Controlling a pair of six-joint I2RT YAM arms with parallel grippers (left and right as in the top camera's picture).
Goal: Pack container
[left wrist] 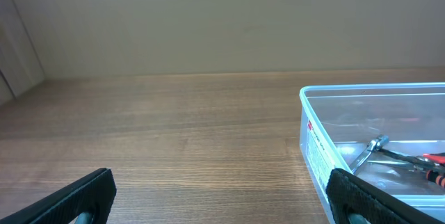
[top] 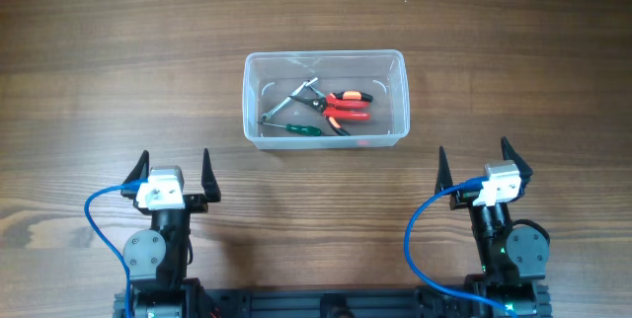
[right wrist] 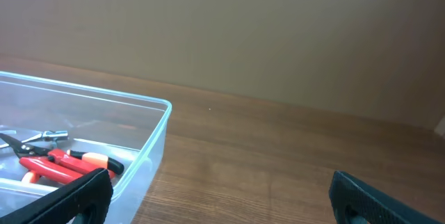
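The container sat in the middle of the tabletop. It was out in front of both arms and about halfway between them. That looked like a good spot, because either arm could reach it. Inside it lay red pliers, a green screwdriver and a silver tool. They lay flat on the bottom, close together, with the silver tool crossing the others. No tools lay loose on the tabletop, so the packing looked done or close to done. No lid could be seen. The left fingers were spread wide apart and held nothing. The right fingers were spread wide too, and they were empty as well. Both pairs sat low, near the robot's own side, well apart from the container. From the left arm, the container was ahead and off to the right. From the right arm, it was ahead and off to the left. Staying wide open and out of the way, the fingers seemed to be resting, ready for a next job.
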